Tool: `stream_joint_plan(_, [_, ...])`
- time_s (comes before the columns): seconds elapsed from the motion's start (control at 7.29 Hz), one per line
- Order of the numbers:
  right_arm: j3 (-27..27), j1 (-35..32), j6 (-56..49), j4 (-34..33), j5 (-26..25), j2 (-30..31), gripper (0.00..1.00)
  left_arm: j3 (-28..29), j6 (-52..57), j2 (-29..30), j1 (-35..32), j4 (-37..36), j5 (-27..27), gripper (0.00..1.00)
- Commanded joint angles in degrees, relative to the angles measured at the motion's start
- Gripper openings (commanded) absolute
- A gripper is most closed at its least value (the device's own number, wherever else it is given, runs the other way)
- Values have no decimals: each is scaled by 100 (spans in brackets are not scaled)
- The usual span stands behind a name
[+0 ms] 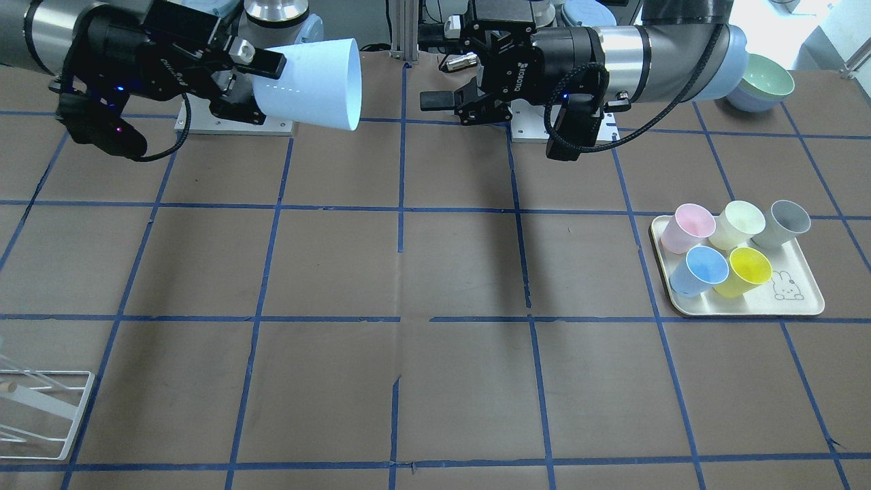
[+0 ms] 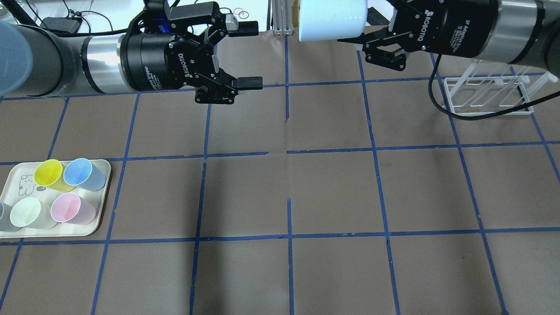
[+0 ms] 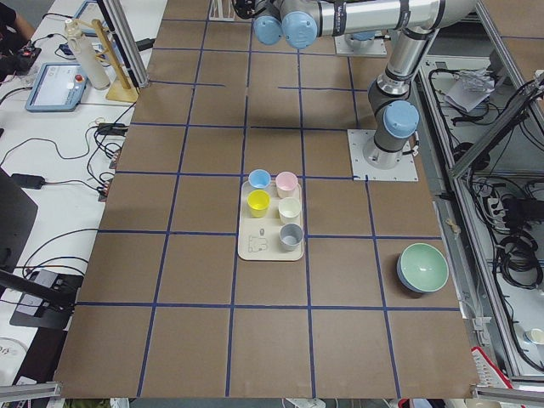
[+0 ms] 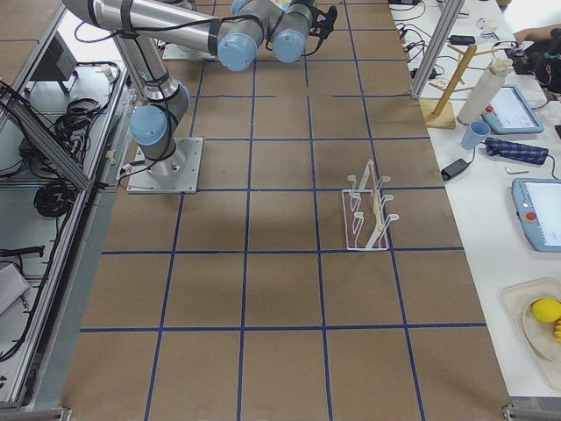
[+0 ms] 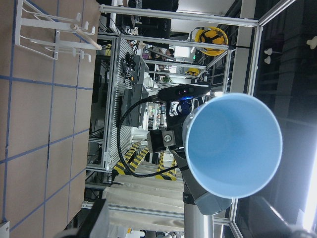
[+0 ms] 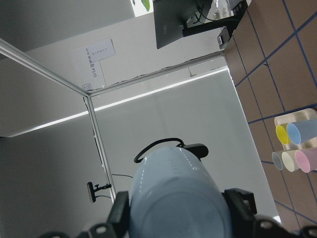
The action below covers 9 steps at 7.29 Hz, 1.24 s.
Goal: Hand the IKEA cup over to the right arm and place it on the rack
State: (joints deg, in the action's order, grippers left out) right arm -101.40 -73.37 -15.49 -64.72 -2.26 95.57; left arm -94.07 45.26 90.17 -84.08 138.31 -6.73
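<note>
The pale blue IKEA cup (image 1: 313,82) is held on its side, high above the table, by my right gripper (image 1: 262,88), which is shut on its base end. Its mouth points toward my left gripper (image 1: 435,67), which is open and empty, a short gap from the cup. In the overhead view the cup (image 2: 332,19) is at the top, held by the right gripper (image 2: 363,26), with the left gripper (image 2: 250,55) apart from it. The left wrist view looks into the cup's mouth (image 5: 233,148). The white wire rack (image 2: 485,94) stands on the table under the right arm.
A cream tray (image 1: 803,303) on my left side holds several pastel cups, among them a sky-blue cup (image 1: 701,270) and a grey cup (image 1: 786,223). Stacked bowls (image 1: 765,82) sit behind the left arm. The rack (image 1: 41,408) also shows at the front-facing view's lower left.
</note>
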Motion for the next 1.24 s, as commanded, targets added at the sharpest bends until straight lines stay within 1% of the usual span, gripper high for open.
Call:
stream_joint_plan(0.0, [41,446,2,-32,-1294,49,0,90,-471,1,15,-1095,-1514,96])
stream_joint_plan(0.14, [233,482,2,-337,-2287,41,0,117,-1405,9,15,-2253,-2481,98])
stream_joint_plan(0.27, [505,534,2,-418,-3289,41,0,73,-2711,105,-20,-3674,-3718,99])
stream_joint_plan(0.41, [682,639,2,-419,-3951,41,0,55,-3386,71,-107,-4367,-4235,100])
stream_joint_plan(0.55, [788,710,2,-445,-4532,41,0,108,-3462,10,-247,-4443,-4953,100])
stream_joint_plan(0.69, [858,728,2,-663,-5304,49,0,125,-3680,18,-345,-4740,-5839,100])
stream_joint_plan(0.82, [894,719,-59,-900,-6112,58,0,126,-4126,10,-380,-5126,-6266,100])
stream_joint_plan(0.96, [894,702,-94,-1320,-6947,58,0,134,-4444,88,-398,-5182,-7010,100])
stream_joint_plan(1.1, [894,702,-130,-1655,-7529,41,0,126,-4534,97,-416,-5200,-7774,100])
